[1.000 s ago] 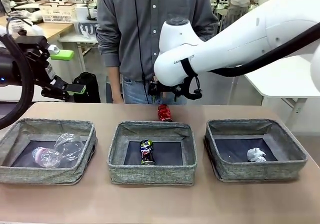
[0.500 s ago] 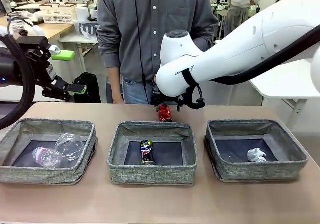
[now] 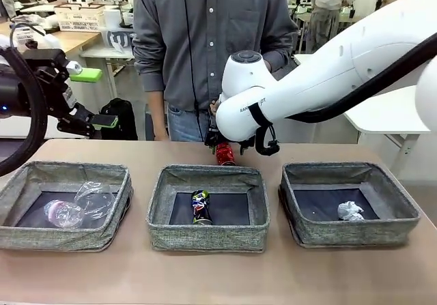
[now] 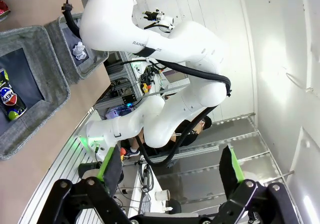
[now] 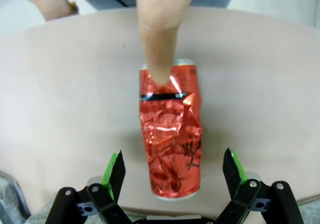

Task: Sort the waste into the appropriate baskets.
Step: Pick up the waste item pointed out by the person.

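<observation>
Front, red can: the crushed red can (image 3: 224, 153) stood on the table (image 3: 205, 278) at 12 o'clock of the middle basket (image 3: 207, 207), just behind its far rim; probably set there by the person (image 3: 205, 46) as the next piece to sort
Front, right gripper: mostly hidden behind the white wrist above the can; spread could not be told from here
Front, left gripper: the left gripper (image 3: 92, 97) waited raised at 10 o'clock, jaws wide, holding nothing
Front, surroundings: the crushed black printed can (image 3: 199, 206) lay in the middle basket; bottle and cup (image 3: 78, 205) in the left basket (image 3: 65, 206); the paper ball (image 3: 350, 211) in the right basket (image 3: 348, 202)
Left wrist: green pads (image 4: 109, 161) wide apart, empty between; aimed away from the table
Right wrist: the right gripper (image 5: 172, 171) stood wide, the can between the pads but not yet gripped; a finger (image 5: 159, 28) from 12 o'clock hung above the can's top, not touching it; that finger stood in the way of a lift
</observation>
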{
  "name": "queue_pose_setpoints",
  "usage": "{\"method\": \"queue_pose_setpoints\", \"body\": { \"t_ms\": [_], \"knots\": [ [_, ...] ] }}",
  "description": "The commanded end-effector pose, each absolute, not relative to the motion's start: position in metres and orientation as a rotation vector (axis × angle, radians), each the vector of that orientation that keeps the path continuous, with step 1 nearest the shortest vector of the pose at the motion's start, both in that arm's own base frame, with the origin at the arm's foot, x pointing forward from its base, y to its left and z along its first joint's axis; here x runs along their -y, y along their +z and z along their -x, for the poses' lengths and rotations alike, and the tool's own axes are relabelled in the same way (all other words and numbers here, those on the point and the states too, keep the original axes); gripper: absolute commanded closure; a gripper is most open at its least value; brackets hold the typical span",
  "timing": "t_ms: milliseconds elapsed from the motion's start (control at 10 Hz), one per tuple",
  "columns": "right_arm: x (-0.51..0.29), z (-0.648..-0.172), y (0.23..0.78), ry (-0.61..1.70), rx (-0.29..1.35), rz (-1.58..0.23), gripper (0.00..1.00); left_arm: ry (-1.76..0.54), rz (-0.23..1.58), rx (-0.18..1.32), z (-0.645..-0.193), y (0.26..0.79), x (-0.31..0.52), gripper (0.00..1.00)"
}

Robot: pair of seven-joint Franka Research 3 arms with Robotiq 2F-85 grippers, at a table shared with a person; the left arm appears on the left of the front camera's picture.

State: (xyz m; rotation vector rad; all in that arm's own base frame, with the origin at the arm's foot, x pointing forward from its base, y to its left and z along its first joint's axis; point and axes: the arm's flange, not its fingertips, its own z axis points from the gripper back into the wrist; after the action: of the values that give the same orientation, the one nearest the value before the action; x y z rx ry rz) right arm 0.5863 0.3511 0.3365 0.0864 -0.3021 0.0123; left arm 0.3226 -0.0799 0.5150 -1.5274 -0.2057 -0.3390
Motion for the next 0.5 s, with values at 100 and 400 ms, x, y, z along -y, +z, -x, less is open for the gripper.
{"method": "queue_pose_setpoints", "body": {
  "t_ms": [100,400],
  "knots": [
    [-0.3528,-0.5907,0.3180,0.032,0.331,-0.115,0.00,-0.353,1.548,0.224,-0.3177,0.5137,0.0820,0.00],
    [-0.3550,-0.5941,0.3132,0.042,0.324,-0.107,0.00,-0.353,1.548,0.224,-0.3177,0.5137,0.0820,0.00]
  ]
}}
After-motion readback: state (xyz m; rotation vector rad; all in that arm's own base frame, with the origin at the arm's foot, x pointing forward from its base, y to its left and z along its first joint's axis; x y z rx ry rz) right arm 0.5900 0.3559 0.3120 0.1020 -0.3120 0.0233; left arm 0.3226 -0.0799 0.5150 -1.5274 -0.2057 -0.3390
